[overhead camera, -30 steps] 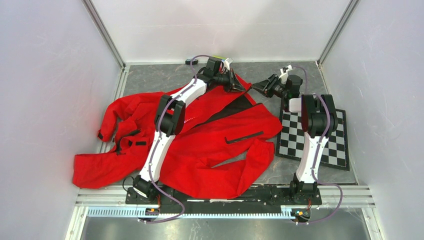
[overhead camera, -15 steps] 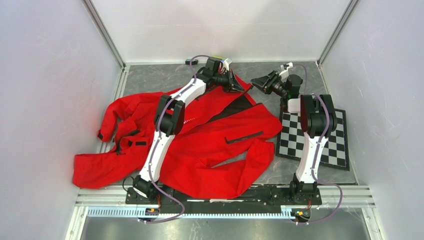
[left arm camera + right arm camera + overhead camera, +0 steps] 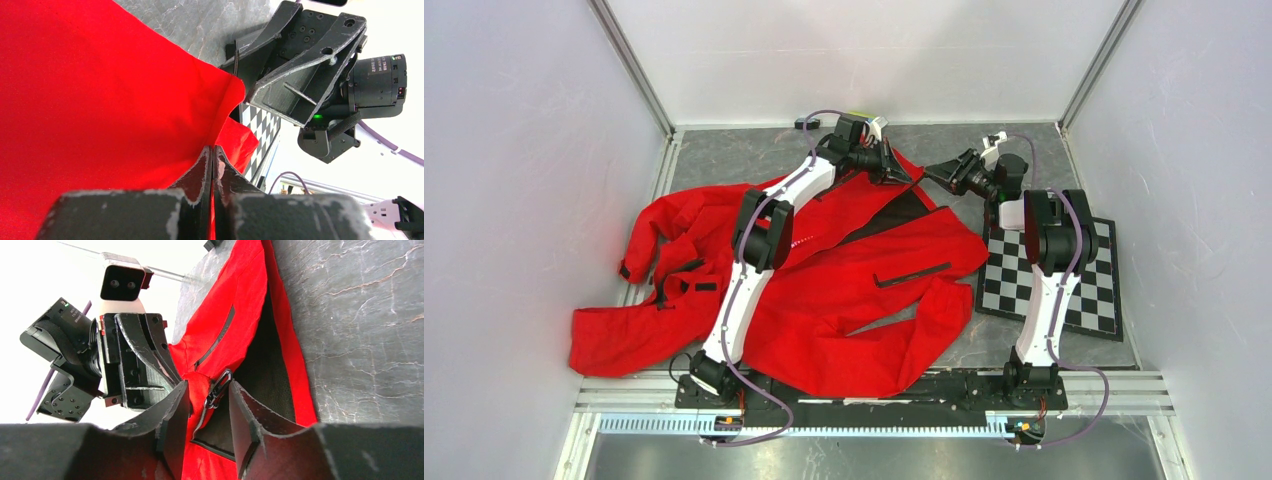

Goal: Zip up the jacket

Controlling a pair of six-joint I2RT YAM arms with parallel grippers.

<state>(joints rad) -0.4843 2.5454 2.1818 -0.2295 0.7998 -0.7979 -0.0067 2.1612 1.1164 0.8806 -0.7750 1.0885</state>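
Both grippers at jacket [image 3: 824, 300] hem: left gripper [image 3: 212, 150] clamps red edge; right gripper [image 3: 210, 385], jaws parted, has moved closer, straddling zipper pull [image 3: 218, 386]. Zipping unstarted.

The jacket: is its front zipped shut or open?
Open. On the jacket, the two front edges stand apart at the far end, with dark lining showing between them.

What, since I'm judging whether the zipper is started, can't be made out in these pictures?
- Top external: the zipper ends on the jacket are too small and covered by the left gripper.
- Left wrist: which edge the shut fingers pinch is hidden between them.
- Right wrist: whether the right gripper touches the zipper pull; the track below is hidden by its fingers.
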